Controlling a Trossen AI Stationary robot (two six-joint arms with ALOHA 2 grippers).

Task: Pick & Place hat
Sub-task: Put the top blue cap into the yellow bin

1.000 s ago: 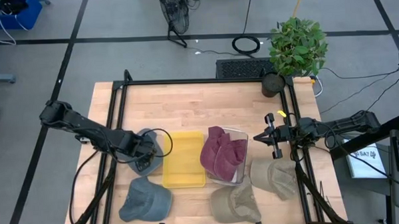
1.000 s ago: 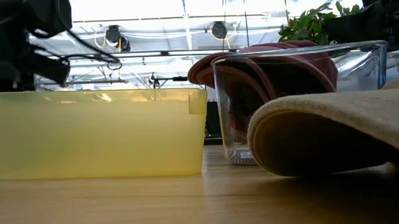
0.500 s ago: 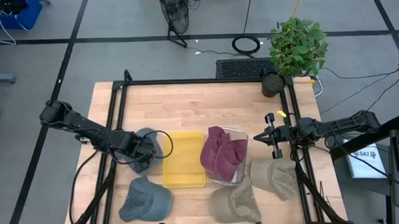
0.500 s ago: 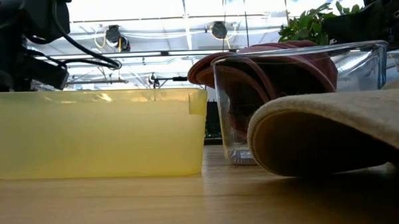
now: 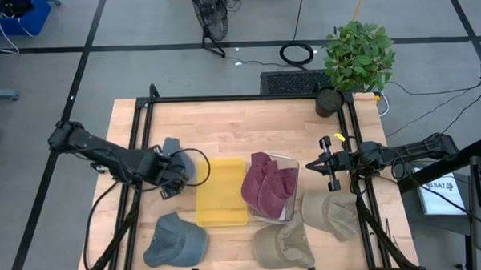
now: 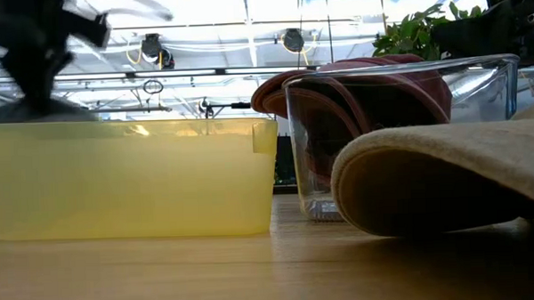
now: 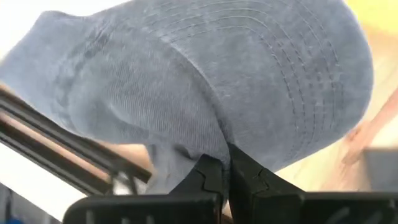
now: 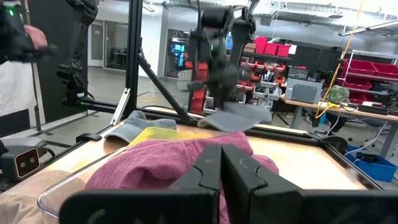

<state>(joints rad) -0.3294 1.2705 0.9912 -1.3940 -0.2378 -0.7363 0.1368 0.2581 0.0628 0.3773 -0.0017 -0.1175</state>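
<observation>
Left of centre in the high view, the left gripper [image 5: 171, 171] pinches only a fold of the blue hat [image 5: 177, 156], which could slip free before reaching the yellow bin [image 5: 222, 192]; the right gripper [image 5: 328, 165] waits closed, empty.

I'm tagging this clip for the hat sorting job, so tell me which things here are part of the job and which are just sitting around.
Part of the job:
- blue-grey hat held in the left gripper, jaws shut on it
- second blue-grey hat
- yellow bin
- clear bin holding maroon hats
- two beige hats

Just about:
- potted plant
- right gripper, waiting, shut
</observation>
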